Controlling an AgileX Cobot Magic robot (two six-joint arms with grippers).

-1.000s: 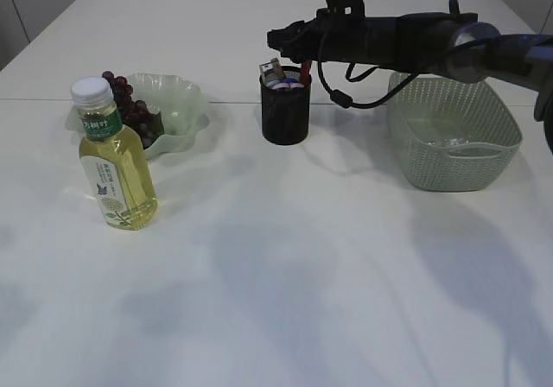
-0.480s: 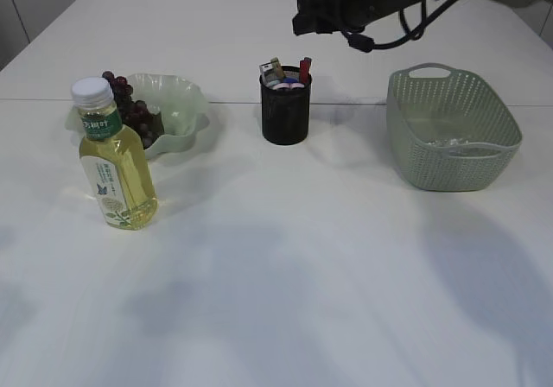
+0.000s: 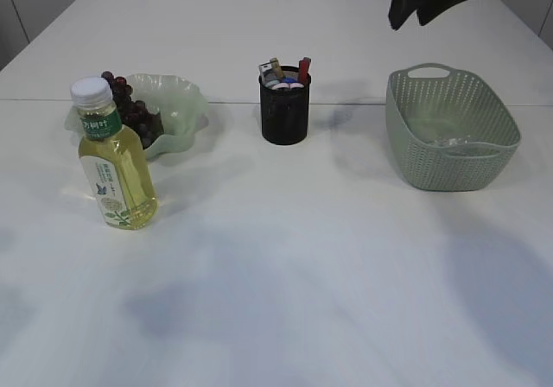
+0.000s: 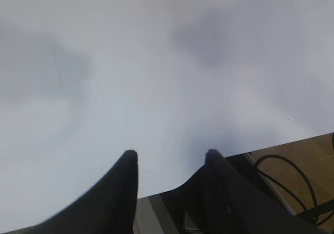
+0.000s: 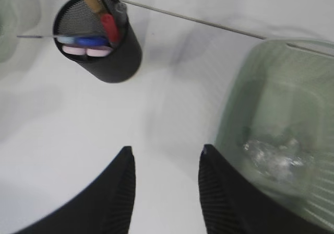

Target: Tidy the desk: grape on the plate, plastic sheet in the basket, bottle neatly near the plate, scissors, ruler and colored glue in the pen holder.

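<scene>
Brimming black mesh pen holder (image 3: pixel 285 109), upright.

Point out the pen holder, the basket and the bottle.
pen holder (image 3: pixel 285 115): exterior view, on its black mesh front wall.
basket (image 3: pixel 449 167): exterior view, on its green woven near wall.
bottle (image 3: pixel 117 175): exterior view, on the yellow body by the label.

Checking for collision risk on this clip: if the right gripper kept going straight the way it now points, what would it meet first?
Probably bare table. The right gripper has open, empty fingers that frame the white strip between the pen holder and the basket. Depth is unclear, but the basket rim lies close beside that line.
</scene>
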